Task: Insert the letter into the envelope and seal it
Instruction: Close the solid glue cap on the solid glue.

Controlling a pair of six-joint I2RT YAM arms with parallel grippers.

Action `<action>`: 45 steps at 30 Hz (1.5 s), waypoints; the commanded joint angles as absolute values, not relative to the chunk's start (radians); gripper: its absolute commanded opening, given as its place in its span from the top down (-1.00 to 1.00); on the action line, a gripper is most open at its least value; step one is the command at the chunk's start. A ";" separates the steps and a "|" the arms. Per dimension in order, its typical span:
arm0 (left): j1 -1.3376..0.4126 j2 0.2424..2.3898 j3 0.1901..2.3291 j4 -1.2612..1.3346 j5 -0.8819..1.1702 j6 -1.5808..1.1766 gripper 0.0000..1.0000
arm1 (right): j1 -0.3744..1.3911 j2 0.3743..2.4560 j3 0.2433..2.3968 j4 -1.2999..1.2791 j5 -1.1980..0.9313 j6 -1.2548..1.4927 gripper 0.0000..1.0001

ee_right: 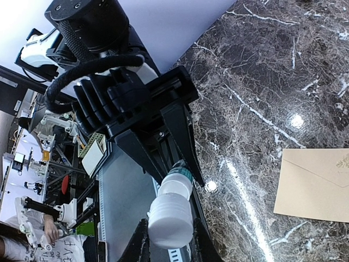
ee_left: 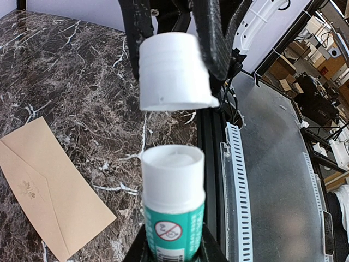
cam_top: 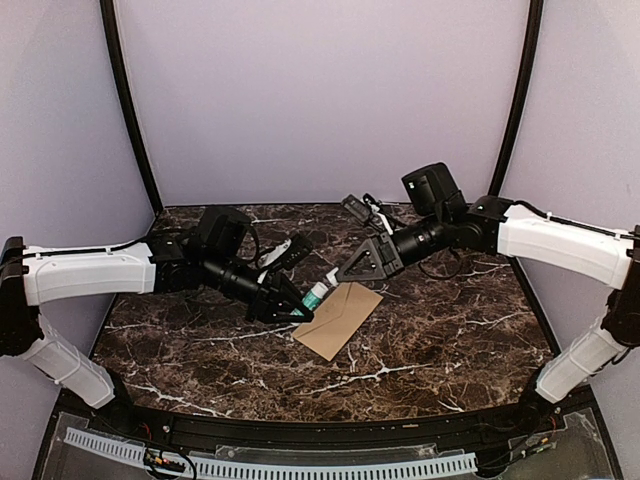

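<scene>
Gripping a glue stick (ee_left: 173,213) by its teal barrel in the left gripper (ee_left: 173,252), fingers narrowed against both sides, uncapped white end pointing away from the fingertips. Pinching the white cap (ee_left: 174,71) in the right gripper (ee_right: 170,243), fingers likewise narrowed onto it, just beyond the stick's tip and in line with it, not touching. Held end to end like this seemingly to pull the cap straight off or to push it back on; impossible to tell which. Raised above the marble table (cam_top: 440,350), likely to give two arms room around one small thing. Lying flat below and to one side of the left fingers, apart from both grips: the envelope (cam_top: 340,320), tan, flap side up, flap apparently folded down. Seeing no letter anywhere; possibly tucked inside. Judging by the glue in hand, sealing step under way.
</scene>
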State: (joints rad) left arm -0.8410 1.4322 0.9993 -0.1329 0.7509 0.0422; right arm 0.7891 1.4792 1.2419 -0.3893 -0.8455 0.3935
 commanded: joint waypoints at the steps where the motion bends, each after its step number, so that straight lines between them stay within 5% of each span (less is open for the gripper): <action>1: -0.847 1.420 1.023 -0.135 0.769 0.051 1.00 | 0.790 1.486 1.222 -0.344 -0.873 0.395 1.00; 45: -0.847 1.439 1.023 -0.138 0.782 0.047 1.00 | 0.856 1.565 1.275 -0.408 -0.909 0.363 1.00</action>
State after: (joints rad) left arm -0.8425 1.4349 0.9993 -0.1516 0.7685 0.0418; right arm 0.8227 1.5394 1.2312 -0.3458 -0.9005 0.4137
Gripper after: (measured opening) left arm 0.219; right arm 0.179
